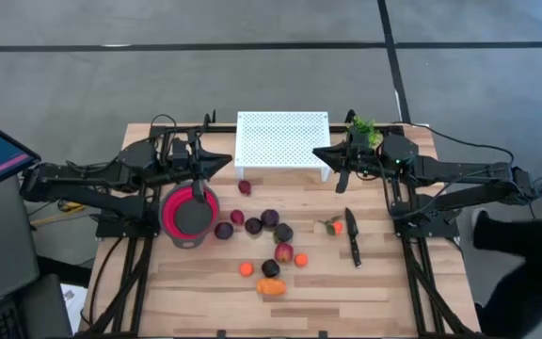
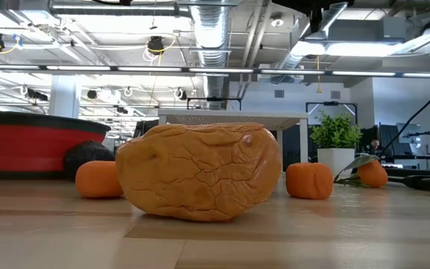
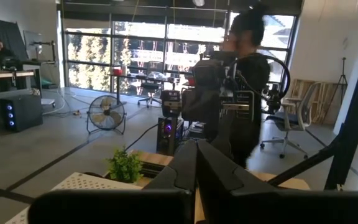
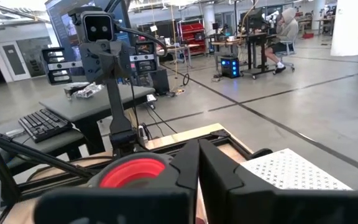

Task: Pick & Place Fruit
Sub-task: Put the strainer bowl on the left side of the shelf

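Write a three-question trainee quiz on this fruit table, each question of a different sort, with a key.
1. True or false: the left gripper holds a plum.
2. Multiple choice: the red bowl sits (A) under the left arm, (B) beside the knife, (C) on the white perforated stand.
3. Fill in: the largest orange piece lies nearest the table's ______ edge.

Key: 1 false, both the left gripper and the right gripper are shut and empty, raised near the stand. 2 A. 3 front.
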Action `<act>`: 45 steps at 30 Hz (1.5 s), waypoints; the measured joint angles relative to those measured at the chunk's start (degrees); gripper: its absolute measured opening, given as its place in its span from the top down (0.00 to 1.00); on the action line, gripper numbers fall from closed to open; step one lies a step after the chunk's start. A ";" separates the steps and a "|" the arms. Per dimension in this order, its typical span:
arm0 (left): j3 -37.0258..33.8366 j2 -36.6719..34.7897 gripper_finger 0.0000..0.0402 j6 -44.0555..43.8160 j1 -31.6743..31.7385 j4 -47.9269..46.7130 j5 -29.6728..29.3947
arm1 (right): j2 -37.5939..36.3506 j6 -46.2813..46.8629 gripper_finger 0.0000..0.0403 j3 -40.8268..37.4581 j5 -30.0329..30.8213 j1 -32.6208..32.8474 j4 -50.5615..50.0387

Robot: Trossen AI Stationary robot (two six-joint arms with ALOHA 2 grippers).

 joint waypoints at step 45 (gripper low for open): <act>0.01 0.02 0.56 -0.63 0.00 -1.64 0.10 | -0.02 -1.64 0.45 0.00 -0.02 0.17 -2.44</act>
